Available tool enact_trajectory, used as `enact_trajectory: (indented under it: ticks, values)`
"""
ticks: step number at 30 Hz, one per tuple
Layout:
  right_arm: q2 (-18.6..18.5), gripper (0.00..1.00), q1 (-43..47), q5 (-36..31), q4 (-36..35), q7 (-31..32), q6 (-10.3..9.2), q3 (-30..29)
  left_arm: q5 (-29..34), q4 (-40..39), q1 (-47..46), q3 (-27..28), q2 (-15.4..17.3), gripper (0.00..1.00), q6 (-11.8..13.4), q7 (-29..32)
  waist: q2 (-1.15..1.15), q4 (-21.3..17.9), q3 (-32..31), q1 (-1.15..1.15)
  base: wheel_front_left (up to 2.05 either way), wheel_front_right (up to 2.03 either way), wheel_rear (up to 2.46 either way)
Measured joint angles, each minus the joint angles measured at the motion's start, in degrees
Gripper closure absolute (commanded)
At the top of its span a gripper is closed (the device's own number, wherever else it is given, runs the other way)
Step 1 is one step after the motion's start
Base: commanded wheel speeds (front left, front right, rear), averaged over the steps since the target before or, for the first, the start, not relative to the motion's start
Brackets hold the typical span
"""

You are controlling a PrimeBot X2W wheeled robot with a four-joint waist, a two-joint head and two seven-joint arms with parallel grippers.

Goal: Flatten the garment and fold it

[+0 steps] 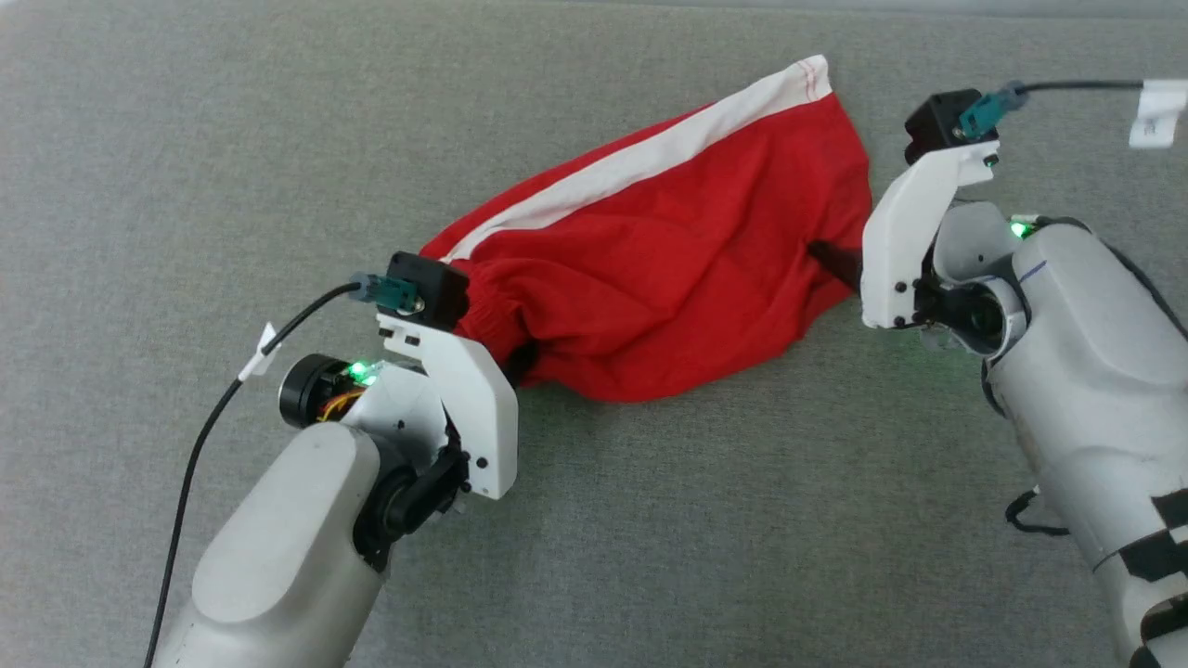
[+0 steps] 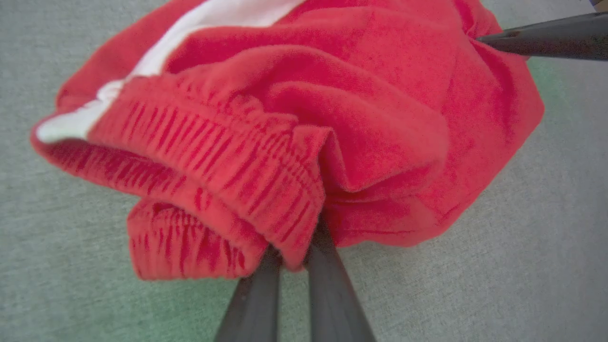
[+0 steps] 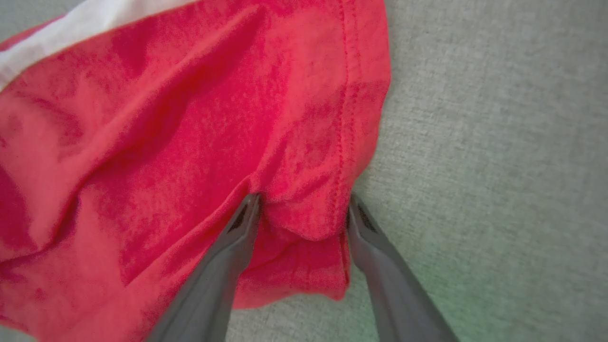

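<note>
Shorts: the red shorts [image 1: 668, 278] lay bunched and wrinkled on the grey surface [image 1: 186, 139], stretched between my two grippers.
Stripe: a white stripe [image 1: 650, 153] ran along the far edge, from the waistband end up to the leg end.
Waistband: the gathered waistband [image 2: 228, 156] was doubled over on itself at the end nearest my left arm.
Left gripper: my left gripper [image 2: 297, 247] was pinched tight on the waistband's edge, the two fingers almost together with the cloth between them.
Right gripper: my right gripper [image 3: 304, 204] stood wide, one finger on either side of a fold at the stitched hem [image 3: 342, 118], tips against the cloth but not clamped on it.
Print: I could not see any.
</note>
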Motion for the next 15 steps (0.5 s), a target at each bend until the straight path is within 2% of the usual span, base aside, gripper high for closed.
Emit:
enact_trajectory:
  ticks: [1, 2, 5, 8, 15]
  values:
    - [-0.42, 0.67, -0.62, 0.51, 0.13, 1.69, -0.02, 1.08, 0.0, 0.08, 0.0, -0.02, 0.0, 1.0, -0.01, -0.25, 0.0, 0.27, 0.22, -0.01, 0.0, 0.0, 0.0]
    - [-0.7, 1.0, -1.1, 1.37, 0.16, 3.25, -0.08, 1.74, 0.0, 0.15, 0.01, -0.03, 0.0, 1.0, -0.01, -0.44, 0.0, 0.48, 0.39, 0.0, 0.0, 0.0, 0.0]
    - [-1.24, 1.0, -1.64, 4.27, -0.2, 6.98, -0.07, 3.64, -0.01, 0.48, 0.04, 0.05, 0.04, 1.0, -0.01, -0.93, 0.0, 0.55, 0.26, 0.0, 0.0, 0.0, 0.0]
    - [-1.8, 1.0, -1.19, 5.73, -1.64, 6.88, -0.07, 5.47, -0.02, 0.81, 0.37, 0.51, 0.46, 1.0, 0.0, -1.85, 0.0, 0.21, -0.45, 0.01, 0.0, 0.0, 0.0]
    - [-5.42, 1.0, 6.34, 9.89, -10.43, 0.4, -0.05, 8.1, -0.47, -0.74, 2.96, 1.99, 2.69, 1.0, 0.03, -3.24, 0.0, -0.28, -4.31, 0.01, 0.0, 0.0, 0.0]
